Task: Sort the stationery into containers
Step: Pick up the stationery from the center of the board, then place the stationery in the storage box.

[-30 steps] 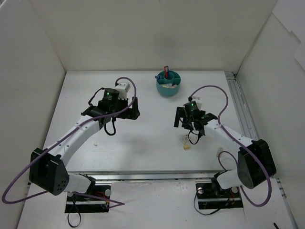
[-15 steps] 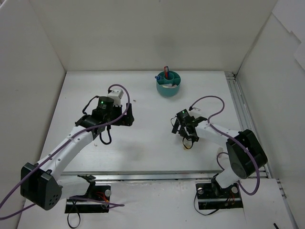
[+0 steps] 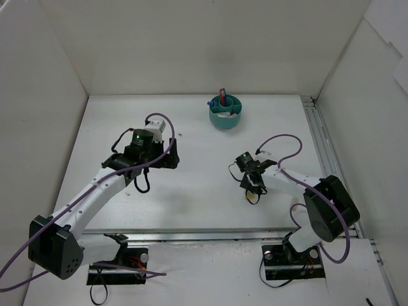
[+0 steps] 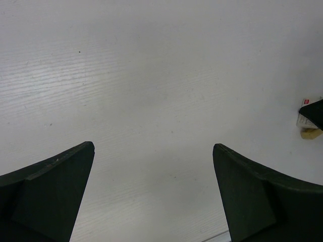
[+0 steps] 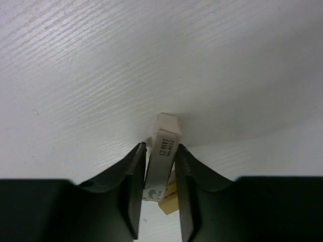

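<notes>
A small white box of staples lies on the white table, and my right gripper (image 5: 160,147) is shut on it, one finger pressed against each long side. In the top view a tan block (image 3: 254,199) shows just below my right gripper (image 3: 250,190), right of the table's middle. The round teal container (image 3: 225,113) stands at the far middle of the table with a red and a blue pen (image 3: 222,95) upright in it. My left gripper (image 3: 171,155) hovers left of centre. In its wrist view the left gripper (image 4: 154,148) is open over bare table.
A small white block (image 3: 294,205) lies near the right arm's base link. At the right edge of the left wrist view a white printed box and a tan block (image 4: 306,123) show, partly behind a dark shape. White walls enclose the table, and a metal rail (image 3: 320,143) runs along its right side.
The right gripper came down toward the near side over the box of staples and its fingers closed on it. The left arm drew back slightly to the left, then held still, open.
</notes>
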You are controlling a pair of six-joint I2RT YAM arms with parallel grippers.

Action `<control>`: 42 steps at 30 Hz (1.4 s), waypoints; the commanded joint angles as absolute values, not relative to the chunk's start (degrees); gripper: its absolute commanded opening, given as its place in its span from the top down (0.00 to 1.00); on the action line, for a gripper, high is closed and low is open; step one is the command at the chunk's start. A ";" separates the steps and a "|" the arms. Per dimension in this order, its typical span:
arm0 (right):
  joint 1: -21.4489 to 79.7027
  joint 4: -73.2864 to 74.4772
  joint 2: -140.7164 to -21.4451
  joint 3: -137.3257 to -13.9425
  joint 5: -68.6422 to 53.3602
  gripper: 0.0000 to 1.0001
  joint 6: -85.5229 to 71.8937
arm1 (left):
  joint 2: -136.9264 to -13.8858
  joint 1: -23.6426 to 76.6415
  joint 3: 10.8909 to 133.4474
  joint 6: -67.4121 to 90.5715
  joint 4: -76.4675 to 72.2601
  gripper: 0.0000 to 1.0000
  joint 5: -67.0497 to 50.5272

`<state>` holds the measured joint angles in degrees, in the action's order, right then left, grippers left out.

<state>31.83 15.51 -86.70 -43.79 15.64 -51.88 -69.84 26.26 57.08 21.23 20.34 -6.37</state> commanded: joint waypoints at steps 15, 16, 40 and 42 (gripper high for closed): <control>28.05 4.07 -85.86 -66.60 31.05 1.00 -27.01 | -66.71 25.93 57.48 21.97 18.01 0.00 -3.52; 27.08 1.17 -86.65 -67.58 29.72 1.00 -25.59 | -66.71 25.93 57.92 21.97 18.19 0.00 -3.08; 19.07 -8.27 -126.64 -109.25 16.43 0.96 -34.71 | -71.46 16.62 63.11 21.71 21.09 0.00 -4.83; 19.25 -8.08 -126.74 -109.07 17.40 0.93 -36.20 | -71.63 16.61 63.02 21.62 21.09 0.00 -4.75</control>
<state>19.16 -4.73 -127.83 -105.71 16.03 -32.10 -72.14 17.17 59.90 21.69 22.24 -4.25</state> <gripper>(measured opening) 0.163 0.996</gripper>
